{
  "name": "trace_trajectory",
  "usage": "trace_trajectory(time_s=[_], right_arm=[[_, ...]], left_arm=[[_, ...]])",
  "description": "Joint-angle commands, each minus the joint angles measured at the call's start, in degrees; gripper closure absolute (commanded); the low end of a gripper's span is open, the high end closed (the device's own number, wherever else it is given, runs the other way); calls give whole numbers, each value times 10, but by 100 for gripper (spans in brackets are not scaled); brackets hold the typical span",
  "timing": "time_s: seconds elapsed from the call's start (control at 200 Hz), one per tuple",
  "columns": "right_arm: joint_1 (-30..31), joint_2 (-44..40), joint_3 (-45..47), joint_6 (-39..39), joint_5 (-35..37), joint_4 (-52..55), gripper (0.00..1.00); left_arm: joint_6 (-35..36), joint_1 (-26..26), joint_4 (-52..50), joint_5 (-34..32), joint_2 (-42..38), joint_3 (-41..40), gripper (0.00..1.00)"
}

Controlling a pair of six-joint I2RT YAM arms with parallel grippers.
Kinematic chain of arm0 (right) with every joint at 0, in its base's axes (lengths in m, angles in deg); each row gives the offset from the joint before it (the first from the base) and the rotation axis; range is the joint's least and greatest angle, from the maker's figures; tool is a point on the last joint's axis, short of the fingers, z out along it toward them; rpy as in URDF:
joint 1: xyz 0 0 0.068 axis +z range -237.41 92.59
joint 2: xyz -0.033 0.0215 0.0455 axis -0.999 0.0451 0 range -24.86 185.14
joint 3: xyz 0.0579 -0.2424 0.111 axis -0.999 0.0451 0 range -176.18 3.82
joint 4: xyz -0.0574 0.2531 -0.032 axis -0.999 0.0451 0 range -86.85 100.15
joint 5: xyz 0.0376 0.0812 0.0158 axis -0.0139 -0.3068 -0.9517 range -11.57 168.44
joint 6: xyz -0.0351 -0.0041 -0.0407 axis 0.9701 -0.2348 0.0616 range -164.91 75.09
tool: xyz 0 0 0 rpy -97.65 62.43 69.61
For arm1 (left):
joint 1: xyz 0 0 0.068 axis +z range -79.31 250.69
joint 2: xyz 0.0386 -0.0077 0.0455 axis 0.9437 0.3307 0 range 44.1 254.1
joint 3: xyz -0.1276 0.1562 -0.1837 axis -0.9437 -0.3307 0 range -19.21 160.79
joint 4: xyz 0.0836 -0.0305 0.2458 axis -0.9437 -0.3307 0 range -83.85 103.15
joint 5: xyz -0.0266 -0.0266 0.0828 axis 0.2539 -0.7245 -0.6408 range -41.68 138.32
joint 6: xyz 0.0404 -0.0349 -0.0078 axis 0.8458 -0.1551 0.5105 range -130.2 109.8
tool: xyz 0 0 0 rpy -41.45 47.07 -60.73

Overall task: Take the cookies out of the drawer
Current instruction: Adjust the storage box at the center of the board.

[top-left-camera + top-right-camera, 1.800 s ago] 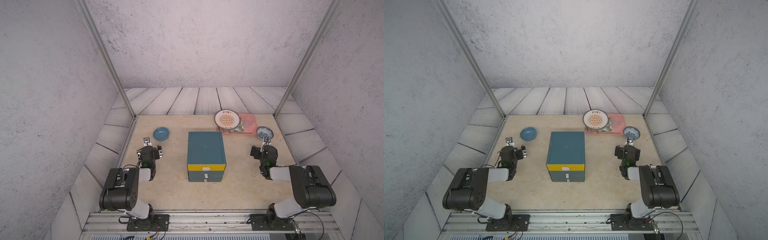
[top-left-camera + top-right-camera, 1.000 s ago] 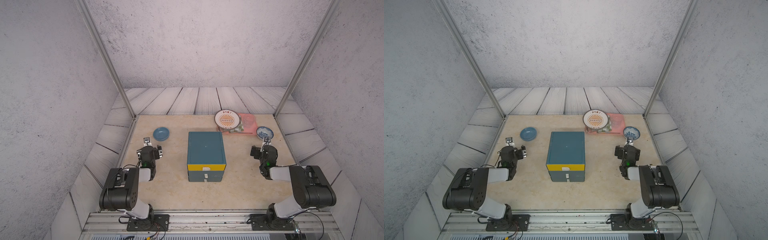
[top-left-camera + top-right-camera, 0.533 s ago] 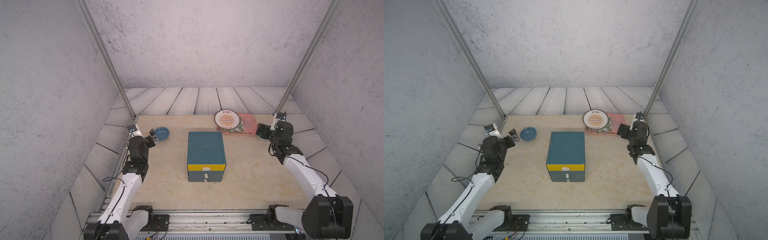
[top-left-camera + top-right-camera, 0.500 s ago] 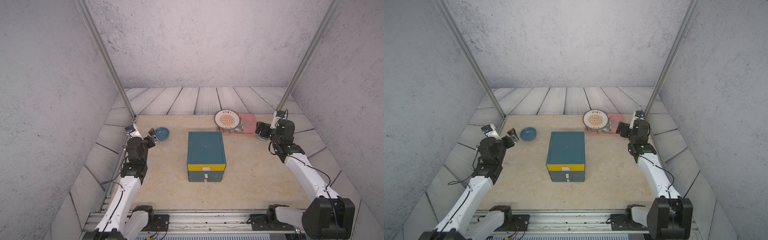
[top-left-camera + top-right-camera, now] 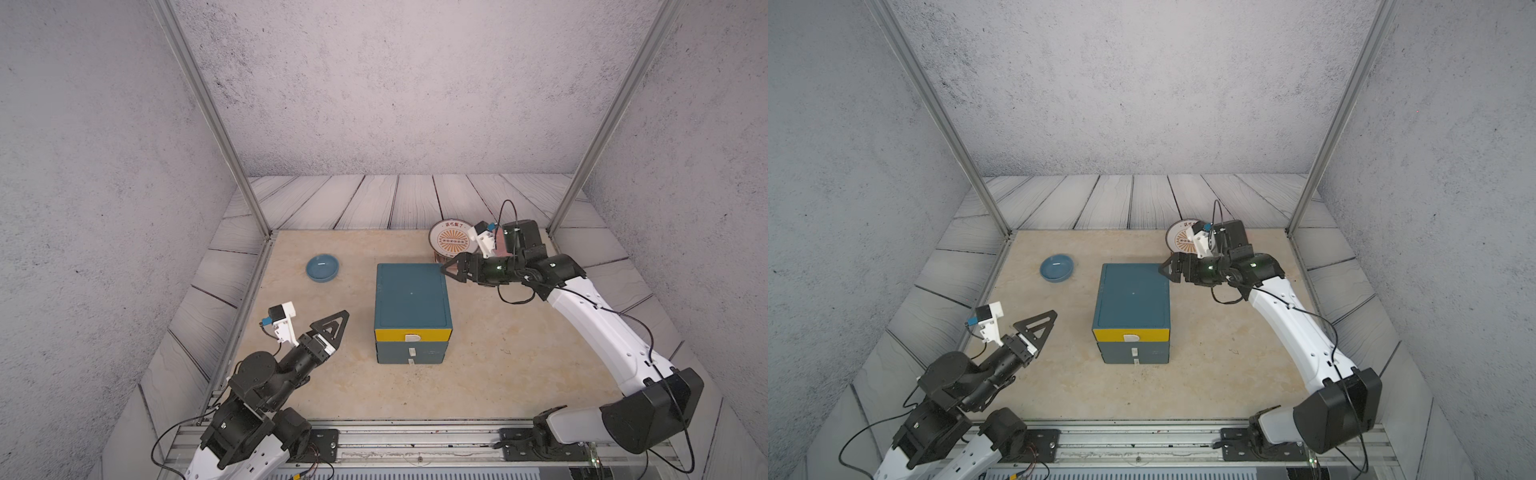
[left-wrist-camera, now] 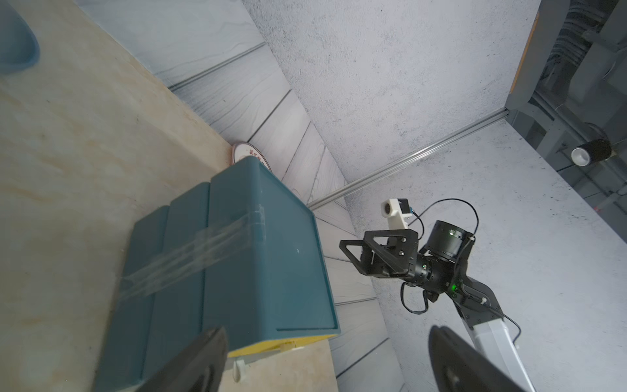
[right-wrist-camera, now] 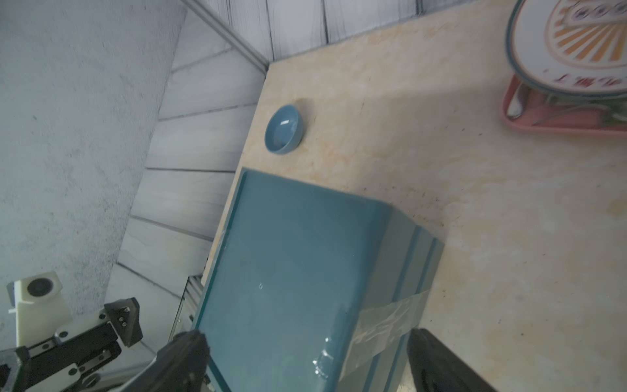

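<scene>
A teal cabinet [image 5: 411, 297] stands mid-table with a yellow top drawer [image 5: 412, 334] and two teal drawers below, all shut. The cookies are hidden. My left gripper [image 5: 340, 319] hovers open to the front left of the cabinet, pointing at it. In the left wrist view its fingers [image 6: 203, 359] frame the cabinet [image 6: 237, 254] with nothing between them. My right gripper [image 5: 444, 269] is open at the cabinet's back right top corner. In the right wrist view its fingers [image 7: 183, 359] straddle the cabinet top [image 7: 295, 271] from above.
A blue bowl [image 5: 322, 268] sits at the back left of the table. A patterned plate [image 5: 451, 241] rests on a pink tray [image 7: 559, 118] at the back right, just behind my right wrist. Metal posts mark the back corners.
Both arms have unfolded from their resting pose. The left gripper swung up to the cabinet's front left; the right one came in from the back right to the cabinet's rear corner.
</scene>
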Motion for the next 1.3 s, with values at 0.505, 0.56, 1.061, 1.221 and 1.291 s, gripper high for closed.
trace_trajectory(time_s=[0.505,0.56,1.061,1.221,1.291], right_arm=[[56,-41,39,-37,48,117,23],[62,-41,43,-40,48,112,24],[85,-8,39,-52,64,101,34],[91,4,41,-61,68,91,36],[93,9,38,-61,71,91,36]], left_arm=[[-49,-462,179,-440,327,23,5],[-65,-462,170,-451,332,19,5],[-164,-357,174,-463,302,-85,11],[-143,-265,222,-366,323,-92,12],[-135,-238,237,-334,341,-88,13]])
